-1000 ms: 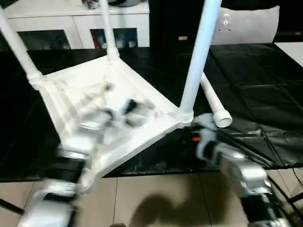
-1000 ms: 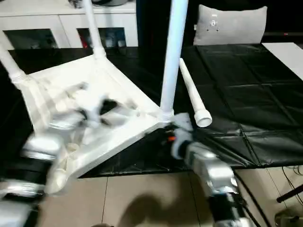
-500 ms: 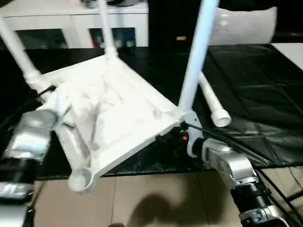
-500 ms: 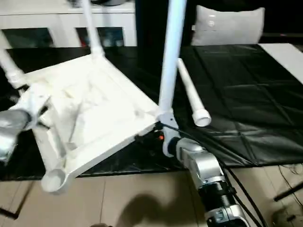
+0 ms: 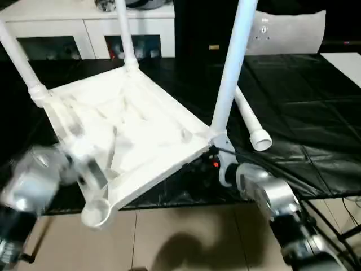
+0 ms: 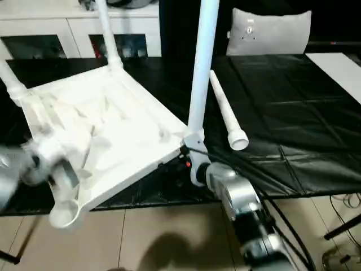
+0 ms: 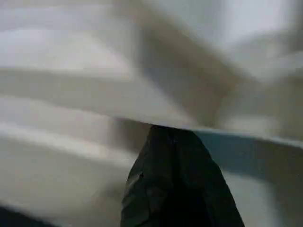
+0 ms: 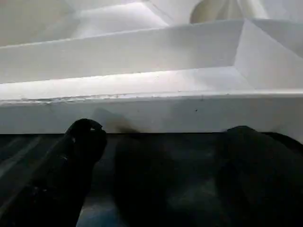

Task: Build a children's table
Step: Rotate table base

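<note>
My work surface is a black quilted cover spread over a low platform, with pale floor tiles along its near edge. At eleven o'clock stands a white cabinet with glass doors; at one o'clock a grey cushion leans against the dark background, carrying a small tag I cannot read. No other writing is legible.

The children's table lies upside down at the centre, ribbed underside up, three legs standing in their sockets. The near corner socket at seven o'clock is empty, and the loose leg lies on the cover at three o'clock, just beside the table.

My left gripper is pinched shut against the table's underside near that empty socket. My right gripper is spread wide, its fingers just under the table's rim at the five o'clock corner, gripping nothing.
</note>
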